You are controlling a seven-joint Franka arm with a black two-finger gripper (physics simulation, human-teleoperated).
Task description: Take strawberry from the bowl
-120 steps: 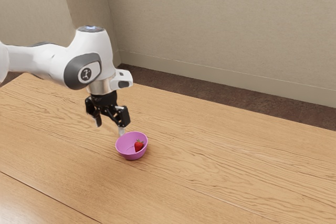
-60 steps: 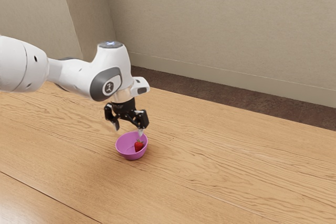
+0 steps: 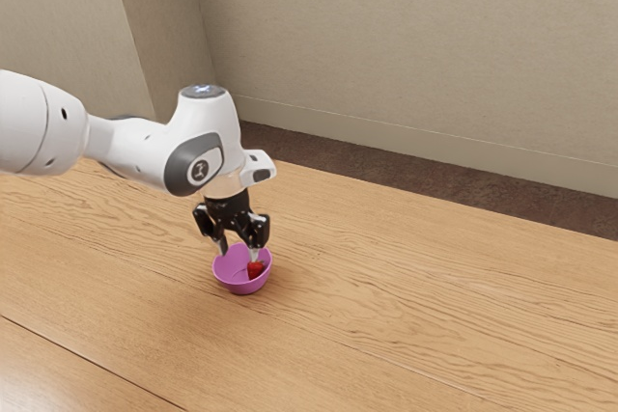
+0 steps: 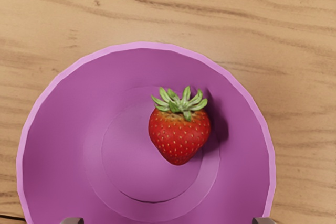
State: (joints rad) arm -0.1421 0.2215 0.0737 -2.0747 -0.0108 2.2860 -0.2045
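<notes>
In the exterior view my gripper (image 3: 239,253) is open, pointing down with its fingertips at the mouth of the pink bowl (image 3: 237,284). The red strawberry (image 3: 255,270) lies in the bowl, on the side toward the exterior view's right, just under one fingertip, which partly covers its top. From the wrist view, the strawberry (image 4: 179,136) with its green leaves rests on the inside of the bowl (image 4: 146,46), off-centre. The tips of my gripper (image 4: 167,221) stand wide apart at the lower edge, the strawberry not between them.
A wooden table (image 3: 415,306) surrounds the bowl on every side, with a seam (image 3: 92,361) running along its near part. Beyond the table's far edge are dark floor and a beige wall (image 3: 406,55).
My hand has moved toward the exterior view's right and then down, from beside the bowl to over it and into its mouth. The bowl and strawberry have stayed in place.
</notes>
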